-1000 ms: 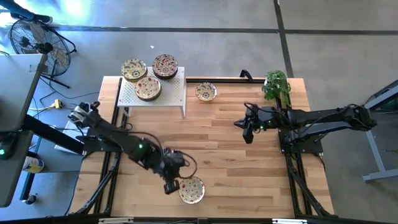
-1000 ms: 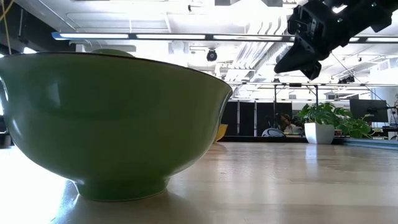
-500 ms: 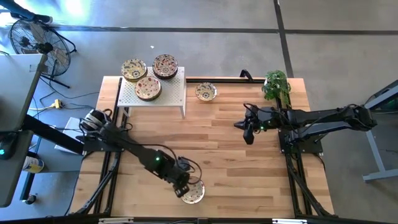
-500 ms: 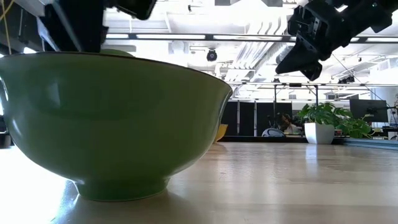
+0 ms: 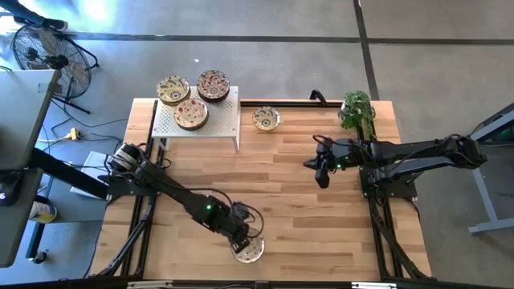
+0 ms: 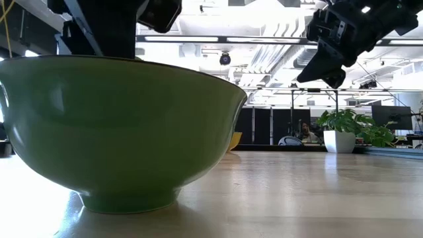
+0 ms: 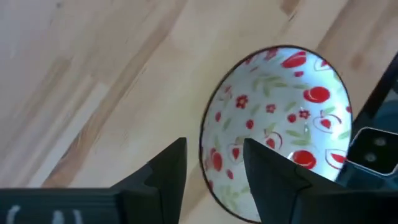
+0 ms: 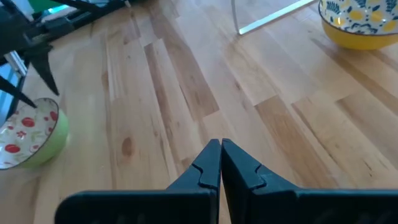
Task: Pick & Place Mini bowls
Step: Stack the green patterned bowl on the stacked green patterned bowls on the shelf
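Bowl, small, green outside, white inside with red floral print point(image 5: 248, 250): sits upright on the table point(image 5: 321, 217) at its near edge, a little left of the middle. My left gripper point(image 5: 242, 238) is directly over the bowl's rim on the side facing the table's left edge; in the left wrist view my two dark fingers point(image 7: 166, 168) stand apart with a gap between them, the rim's nearest arc point(image 7: 208, 134) lying just ahead of that gap and not yet between the pads. Nothing is held. Relation that matters, as I judge it: the rim runs crosswise to my fingers, so one finger has to go inside the wall and one outside. The bowl is round and has no long axis. My left arm is far the nearer; my right gripper point(image 5: 321, 172) hangs above the table's right half, well apart, fingers pressed together and empty. Other stock: three patterned bowls point(image 5: 195, 98) on the white perforated rack point(image 5: 217, 122) at the far left corner; one yellow bowl point(image 5: 266, 119) on the table just beside the rack; potted plant point(image 5: 357, 108) at the far right.
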